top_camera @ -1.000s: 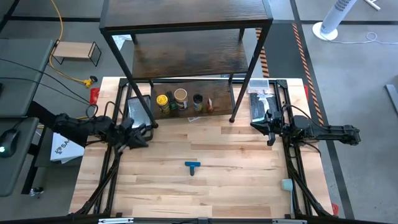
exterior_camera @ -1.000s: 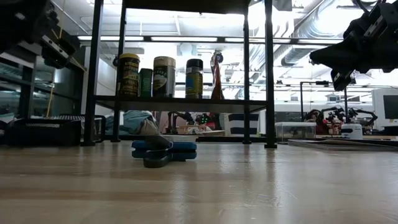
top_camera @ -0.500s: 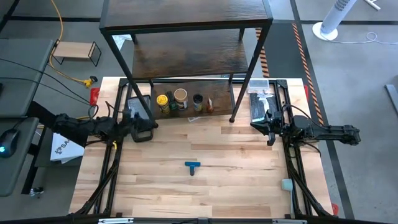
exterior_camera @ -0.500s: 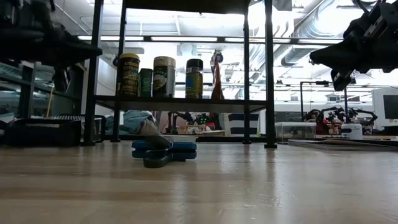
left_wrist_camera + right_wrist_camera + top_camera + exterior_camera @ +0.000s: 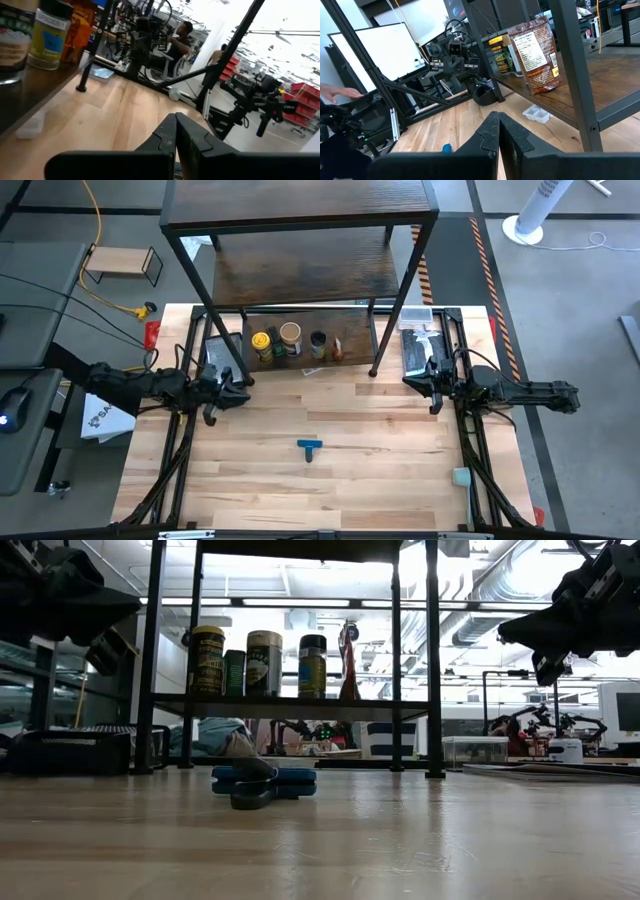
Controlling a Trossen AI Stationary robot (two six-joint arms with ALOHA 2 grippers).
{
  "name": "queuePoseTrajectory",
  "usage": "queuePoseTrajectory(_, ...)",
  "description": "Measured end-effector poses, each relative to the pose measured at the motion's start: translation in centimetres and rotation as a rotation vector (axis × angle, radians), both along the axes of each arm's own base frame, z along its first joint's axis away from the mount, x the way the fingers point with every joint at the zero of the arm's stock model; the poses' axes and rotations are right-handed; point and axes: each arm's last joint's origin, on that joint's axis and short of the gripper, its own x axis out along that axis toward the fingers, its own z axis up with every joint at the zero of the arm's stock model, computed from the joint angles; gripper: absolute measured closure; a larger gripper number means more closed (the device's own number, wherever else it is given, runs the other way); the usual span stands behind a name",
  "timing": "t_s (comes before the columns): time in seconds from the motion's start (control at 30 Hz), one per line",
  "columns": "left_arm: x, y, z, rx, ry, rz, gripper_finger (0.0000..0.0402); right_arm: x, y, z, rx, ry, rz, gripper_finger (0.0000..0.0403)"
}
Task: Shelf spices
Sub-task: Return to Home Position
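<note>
The spices stand in a row on the lowest board of the dark shelf (image 5: 300,200): a yellow-lidded jar (image 5: 261,340), a tan-lidded jar (image 5: 290,333), a black-lidded jar (image 5: 318,339) and a reddish-brown packet (image 5: 338,348); a small dark box (image 5: 234,672) stands between the first two jars. My left gripper (image 5: 225,392) hovers by the shelf's near left leg, fingers shut (image 5: 176,131) and empty. My right gripper (image 5: 432,380) hovers right of the shelf's near right leg, also shut (image 5: 498,125) and empty. The packet (image 5: 537,55) stands upright on the board.
A blue T-shaped piece (image 5: 310,447) lies on the table's middle. A small clear plastic tray (image 5: 537,115) lies under the shelf's near edge. Black trays (image 5: 222,355) (image 5: 420,345) flank the shelf. A small light-wood rack (image 5: 122,262) sits off the table. A person (image 5: 182,35) shows behind.
My left gripper has turned about at its wrist while staying high by the shelf's near left leg, shifting a little toward the shelf. My right arm has kept still. The spices and the blue piece have not moved.
</note>
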Motion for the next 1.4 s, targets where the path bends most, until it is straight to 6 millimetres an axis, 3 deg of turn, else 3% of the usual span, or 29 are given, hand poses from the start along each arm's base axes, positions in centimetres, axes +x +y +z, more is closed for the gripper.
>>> queuePoseTrajectory(1.4,0.04,0.1,-0.02,-0.016,0.004,0.017,0.04,0.0,0.0,0.0,0.0,0.0,0.0,0.0402)
